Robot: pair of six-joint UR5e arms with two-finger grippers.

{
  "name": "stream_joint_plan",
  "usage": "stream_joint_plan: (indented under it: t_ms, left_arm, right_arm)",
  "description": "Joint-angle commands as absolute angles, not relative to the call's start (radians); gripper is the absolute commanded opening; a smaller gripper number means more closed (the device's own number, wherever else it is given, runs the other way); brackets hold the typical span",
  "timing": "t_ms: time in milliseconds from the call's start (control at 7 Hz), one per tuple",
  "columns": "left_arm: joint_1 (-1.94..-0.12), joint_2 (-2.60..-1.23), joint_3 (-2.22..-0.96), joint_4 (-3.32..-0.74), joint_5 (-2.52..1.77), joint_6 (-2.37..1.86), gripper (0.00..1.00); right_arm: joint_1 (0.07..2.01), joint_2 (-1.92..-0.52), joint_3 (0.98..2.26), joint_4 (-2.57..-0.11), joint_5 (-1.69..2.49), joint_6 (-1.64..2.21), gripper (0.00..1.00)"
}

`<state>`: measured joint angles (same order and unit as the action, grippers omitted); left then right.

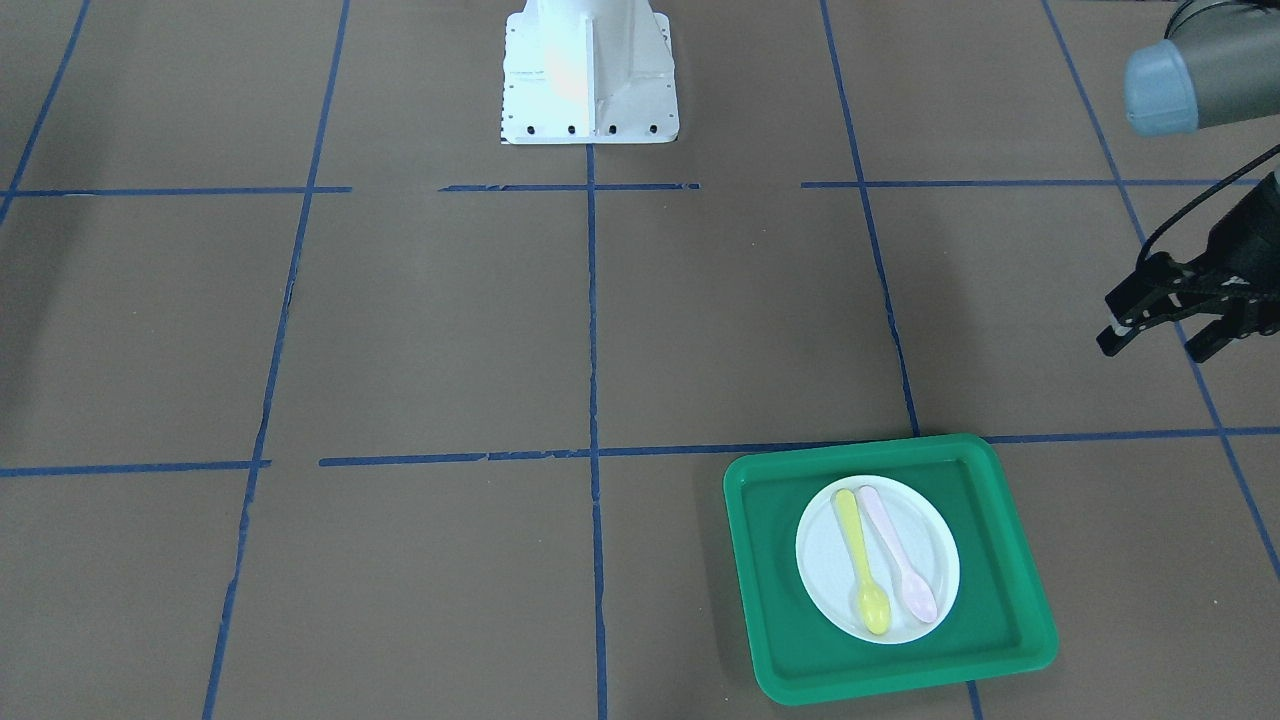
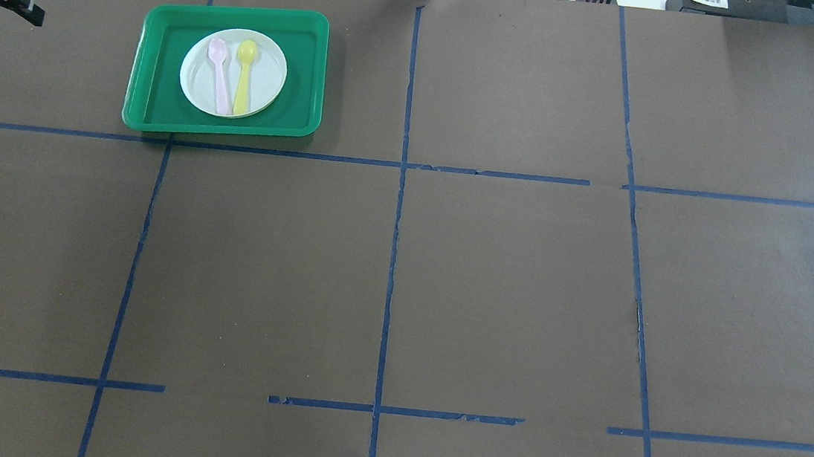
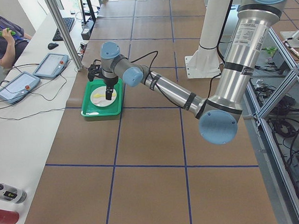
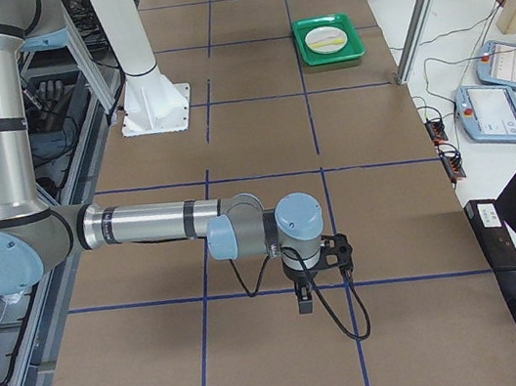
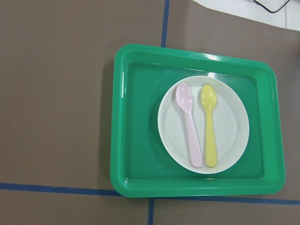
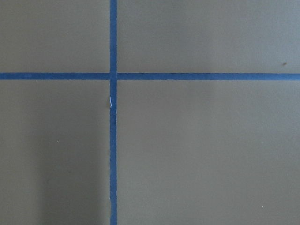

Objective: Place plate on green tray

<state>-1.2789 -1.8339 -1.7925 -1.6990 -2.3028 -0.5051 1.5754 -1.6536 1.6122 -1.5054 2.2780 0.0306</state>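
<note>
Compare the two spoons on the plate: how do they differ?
Colour: the pink spoon is pale, the yellow spoon bright. Pose: the yellow spoon lies about square to the green tray's sides, the pink spoon slants, so their handle ends nearly meet. Both rest side by side on the plate, bowls pointing the same way.

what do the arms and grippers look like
Both the left arm and right arm are silver tubes with pale blue joint caps. The left gripper and right gripper are black, each with a black cable looping by the wrist.

Small round white plate (image 5: pixel 229 133) flat near the middle of the large rectangular green tray (image 5: pixel 136 140).
</note>
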Motion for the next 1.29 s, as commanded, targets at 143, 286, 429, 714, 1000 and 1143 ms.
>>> stream_joint_plan:
  t_ms: [143, 286, 429, 714, 1000, 1143]
  left_arm:
    - [-1.406, -1.682, -1.769, -1.666, -2.315, 0.010, 1.00]
    - [-1.452, -1.648, -1.732, -1.663, -2.316, 0.100, 1.00]
    - [-1.486, -1.610, -1.721, -1.657, -2.316, 0.107, 1.00]
    - [-1.524, -1.458, -1.714, -1.660, -2.383, 0.098, 1.00]
    - [-1.578, -1.383, -1.709, -1.654, -2.388, 0.094, 1.00]
    - [-1.586, -1.384, -1.723, -1.596, -2.387, 0.094, 1.00]
  right_arm:
    - [1.575, -1.654, 1.612, -1.506, 2.278, 0.031, 1.00]
    - [1.575, -1.654, 1.612, -1.506, 2.278, 0.031, 1.00]
    - [1.575, -1.654, 1.612, -1.505, 2.278, 0.031, 1.00]
    - [1.575, -1.654, 1.611, -1.506, 2.278, 0.029, 1.00]
    - [1.575, -1.654, 1.611, -1.506, 2.278, 0.029, 1.00]
    - [1.575, -1.654, 1.612, -1.506, 2.278, 0.031, 1.00]
